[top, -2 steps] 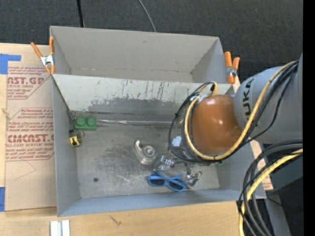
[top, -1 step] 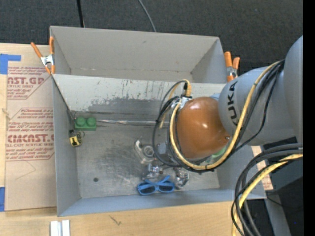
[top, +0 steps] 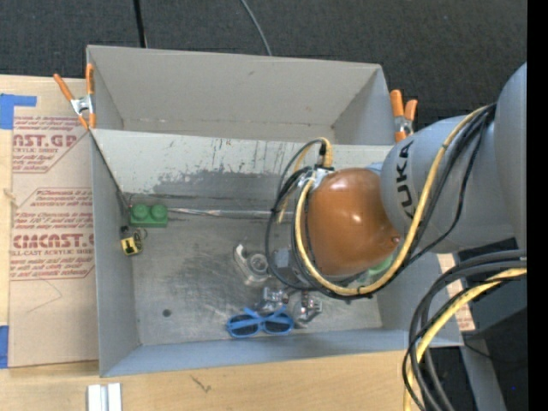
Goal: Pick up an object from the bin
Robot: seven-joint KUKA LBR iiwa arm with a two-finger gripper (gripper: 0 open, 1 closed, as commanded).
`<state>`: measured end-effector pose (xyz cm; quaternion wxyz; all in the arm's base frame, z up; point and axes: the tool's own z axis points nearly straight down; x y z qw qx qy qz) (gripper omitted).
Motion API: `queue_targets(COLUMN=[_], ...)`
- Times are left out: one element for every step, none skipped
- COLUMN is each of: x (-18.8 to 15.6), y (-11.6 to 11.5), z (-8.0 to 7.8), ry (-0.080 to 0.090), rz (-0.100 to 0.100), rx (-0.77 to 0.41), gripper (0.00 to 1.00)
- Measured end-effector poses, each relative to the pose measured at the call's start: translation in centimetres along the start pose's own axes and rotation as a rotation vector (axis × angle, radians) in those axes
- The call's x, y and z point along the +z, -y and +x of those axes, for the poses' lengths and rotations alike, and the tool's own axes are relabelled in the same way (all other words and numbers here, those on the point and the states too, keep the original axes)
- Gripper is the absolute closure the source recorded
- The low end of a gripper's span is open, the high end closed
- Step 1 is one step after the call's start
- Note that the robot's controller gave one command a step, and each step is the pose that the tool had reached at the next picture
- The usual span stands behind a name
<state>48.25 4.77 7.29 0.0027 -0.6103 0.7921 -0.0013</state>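
We see the gripper (top: 288, 301) low near the bin's (top: 171, 268) front wall, just above blue sunglasses (top: 260, 324), beside a clear piece (top: 251, 262); whether it is spread or pinching, we cannot tell.

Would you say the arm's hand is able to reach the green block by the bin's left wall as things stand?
Probably yes: the green block lies uncovered next to a small yellow-and-black thing, though the left wall close beside it may crowd the hand.

Claw (top: 291, 300) low in the grey bin (top: 171, 332), just above blue toy sunglasses (top: 259, 323); green brick (top: 147, 215) well away, at left wall.
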Motion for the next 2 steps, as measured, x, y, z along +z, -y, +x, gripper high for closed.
queue_targets(x=[-12.1, -17.0], y=[1.2, 1.5], z=[-0.6, -0.3], ry=[0.002, 0.001], rz=[0.002, 0.0], rx=[0.025, 0.0], gripper=[1.0, 1.0])
